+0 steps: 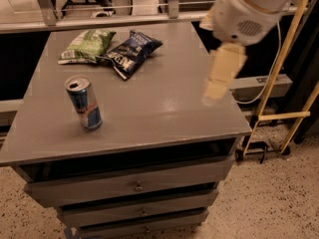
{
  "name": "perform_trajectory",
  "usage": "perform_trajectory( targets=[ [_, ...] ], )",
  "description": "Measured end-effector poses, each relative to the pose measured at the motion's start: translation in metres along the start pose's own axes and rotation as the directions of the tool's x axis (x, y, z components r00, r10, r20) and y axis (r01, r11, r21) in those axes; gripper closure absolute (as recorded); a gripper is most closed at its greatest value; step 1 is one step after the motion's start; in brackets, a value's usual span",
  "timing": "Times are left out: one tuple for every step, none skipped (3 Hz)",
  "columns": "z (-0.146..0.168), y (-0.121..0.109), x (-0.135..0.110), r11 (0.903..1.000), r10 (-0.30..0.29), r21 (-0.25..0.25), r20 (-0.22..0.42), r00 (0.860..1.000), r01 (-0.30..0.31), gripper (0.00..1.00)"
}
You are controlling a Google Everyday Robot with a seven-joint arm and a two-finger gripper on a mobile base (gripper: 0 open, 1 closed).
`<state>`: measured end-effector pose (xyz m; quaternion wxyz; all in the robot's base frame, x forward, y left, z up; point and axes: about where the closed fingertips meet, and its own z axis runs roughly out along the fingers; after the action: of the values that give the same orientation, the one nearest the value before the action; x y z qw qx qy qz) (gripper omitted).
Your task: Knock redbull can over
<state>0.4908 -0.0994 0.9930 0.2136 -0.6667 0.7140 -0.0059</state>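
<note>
The redbull can (83, 102) stands upright on the left front part of the grey table (159, 108). It is blue and silver, and its silver top has the pull-tab opening. My arm reaches in from the upper right. Its white housing (244, 11) is above the table's right side. My gripper (213, 89) hangs below the housing as a cream-coloured piece over the table's right edge. It is far to the right of the can and does not touch it.
A green snack bag (87, 45) and a dark blue snack bag (130, 51) lie at the back of the table. Drawers (134, 185) sit under the tabletop. A yellow frame (286, 78) with a cable stands on the floor to the right.
</note>
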Motion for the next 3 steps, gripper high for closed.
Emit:
perform_trajectory(
  targets=[
    [0.036,-0.013,-0.137,0.9844,-0.161,-0.037,0.198,0.967,0.172,0.0],
    [0.046,-0.012,-0.176,0.9722,-0.211,-0.047,0.242,0.947,0.229,0.0],
    [0.046,-0.012,-0.176,0.9723,-0.211,-0.047,0.242,0.947,0.229,0.0]
  ],
)
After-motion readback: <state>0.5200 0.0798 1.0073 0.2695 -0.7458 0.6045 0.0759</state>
